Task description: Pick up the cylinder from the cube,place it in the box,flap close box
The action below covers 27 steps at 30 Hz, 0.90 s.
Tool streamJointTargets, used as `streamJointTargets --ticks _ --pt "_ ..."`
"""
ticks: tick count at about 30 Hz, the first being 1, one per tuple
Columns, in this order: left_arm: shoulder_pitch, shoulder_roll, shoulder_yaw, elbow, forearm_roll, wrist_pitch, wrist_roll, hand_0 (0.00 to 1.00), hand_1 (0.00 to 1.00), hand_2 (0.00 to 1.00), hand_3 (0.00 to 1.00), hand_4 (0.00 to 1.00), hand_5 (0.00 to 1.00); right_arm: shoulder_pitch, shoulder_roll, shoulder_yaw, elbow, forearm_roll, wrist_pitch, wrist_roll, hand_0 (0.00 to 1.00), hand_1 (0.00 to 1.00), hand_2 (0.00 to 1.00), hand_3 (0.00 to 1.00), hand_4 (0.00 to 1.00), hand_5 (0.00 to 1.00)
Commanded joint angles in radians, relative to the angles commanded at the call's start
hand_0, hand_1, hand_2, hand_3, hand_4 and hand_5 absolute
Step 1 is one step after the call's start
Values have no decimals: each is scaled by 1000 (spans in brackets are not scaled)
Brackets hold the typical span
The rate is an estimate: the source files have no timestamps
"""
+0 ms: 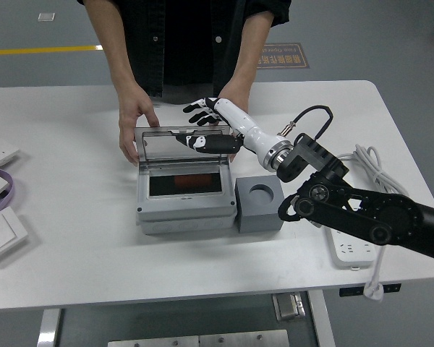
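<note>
A person's hands (134,119) steady the box (184,191); beside it stands the cube (260,206). The right hand (211,126), fingers spread, hovers at the raised lid (182,147).

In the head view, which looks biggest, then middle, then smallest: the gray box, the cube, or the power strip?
1. Box, clearly the largest.
2. Power strip: longer than the cube, but the arm hides part of it, so this place is unsure.
3. Cube, smallest as it looks.
</note>
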Motion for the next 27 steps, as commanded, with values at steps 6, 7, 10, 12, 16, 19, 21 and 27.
streamJointTargets --ticks 6,7,10,12,16,19,21,27 --pt "1 0 -2 0 2 1 1 596 593 577 624 689 250 -50 -26 -15 55 30 -6 18 676 663 670 760 846 451" --pt "1 0 -1 0 2 1 1 596 593 577 624 689 250 -54 -28 -12 62 27 -7 19 676 663 670 760 846 451" --pt "1 1 -2 0 1 1 1 596 593 577 624 689 250 -61 -40 15 96 7 -9 14 676 663 670 760 846 451" --pt "1 1 -2 1 2 2 1 596 593 577 624 690 251 -61 -50 33 120 -7 -10 9 642 661 670 760 846 454" --pt "0 2 -2 1 1 2 0 596 593 577 624 690 251 -60 -67 57 159 -14 -12 4 642 661 670 760 846 454" --pt "0 2 0 1 -1 2 1 597 593 577 624 691 251 -62 -75 48 168 5 -11 11 643 657 669 757 845 457" --pt "0 2 1 1 -1 2 1 597 593 577 624 691 251 -65 -74 37 161 21 -10 18 643 657 669 757 845 457" --pt "-1 0 0 0 1 2 1 597 593 576 624 691 252 -77 -51 8 98 98 -12 64 640 653 668 754 842 457"
